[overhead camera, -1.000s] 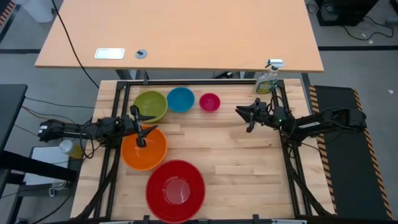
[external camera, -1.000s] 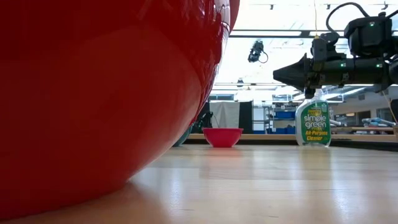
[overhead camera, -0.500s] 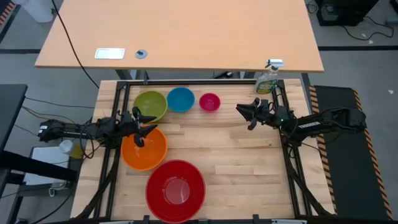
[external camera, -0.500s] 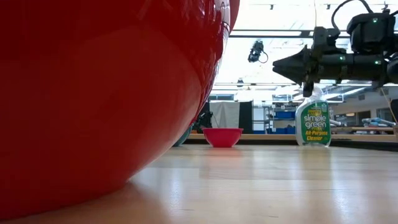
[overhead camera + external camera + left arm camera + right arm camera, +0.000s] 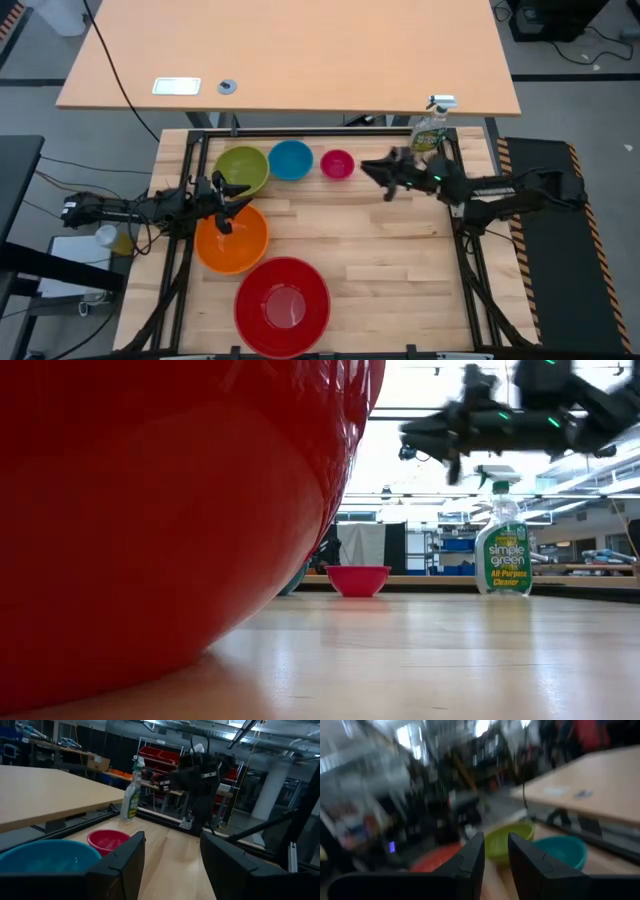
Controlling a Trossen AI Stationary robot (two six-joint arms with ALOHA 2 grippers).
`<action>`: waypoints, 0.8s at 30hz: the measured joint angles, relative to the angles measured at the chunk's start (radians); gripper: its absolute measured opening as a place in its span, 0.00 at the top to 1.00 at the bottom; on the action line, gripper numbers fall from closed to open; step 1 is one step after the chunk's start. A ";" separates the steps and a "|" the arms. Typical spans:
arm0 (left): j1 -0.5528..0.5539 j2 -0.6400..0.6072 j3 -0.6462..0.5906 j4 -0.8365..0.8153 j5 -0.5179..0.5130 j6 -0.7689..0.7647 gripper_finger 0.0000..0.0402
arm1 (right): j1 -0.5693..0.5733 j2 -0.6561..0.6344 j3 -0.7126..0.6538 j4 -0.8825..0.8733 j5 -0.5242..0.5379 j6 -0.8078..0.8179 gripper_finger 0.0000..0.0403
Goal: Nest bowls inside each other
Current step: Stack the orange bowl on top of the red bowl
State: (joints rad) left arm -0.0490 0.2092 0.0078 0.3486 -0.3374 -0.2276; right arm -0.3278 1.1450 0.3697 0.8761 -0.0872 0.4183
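Observation:
Five bowls stand on their bases on the wooden table: green, blue and pink in a far row, orange and red nearer. My left gripper hovers open over the orange bowl's far rim, pointing toward the right, with nothing between its fingers. My right gripper hangs in the air just right of the pink bowl, pointing left. A narrow gap shows between its fingers, and nothing is in it.
A green spray bottle stands at the table's far right corner, behind my right arm. A black frame runs around the table's edges. Bare wood lies in the middle and right. The red bowl fills the low view's left.
My right gripper has risen and gone toward the table's left, closing on the pink bowl, with its finger gap unchanged. My left gripper has stayed in place over the orange bowl and rolled about its own axis. No bowl has moved.

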 joint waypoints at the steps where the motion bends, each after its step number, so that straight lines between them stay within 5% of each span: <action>1: 0.000 0.000 0.000 0.004 0.002 -0.009 0.52 | 0.016 0.018 0.075 -0.118 0.000 -0.030 0.76; 7: -0.002 0.000 0.104 -0.203 0.067 0.036 0.52 | 0.100 0.215 0.460 -0.553 0.040 -0.207 0.76; 14: -0.001 0.001 0.366 -0.651 0.065 -0.001 0.52 | 0.163 0.442 0.677 -0.583 0.041 -0.239 0.76; 24: -0.078 0.060 0.453 -0.708 0.062 -0.020 0.52 | 0.213 0.699 0.929 -0.603 0.042 -0.212 0.76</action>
State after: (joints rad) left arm -0.1270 0.2694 0.4610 -0.3596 -0.2755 -0.2478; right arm -0.1144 1.8444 1.2990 0.2727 -0.0449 0.2064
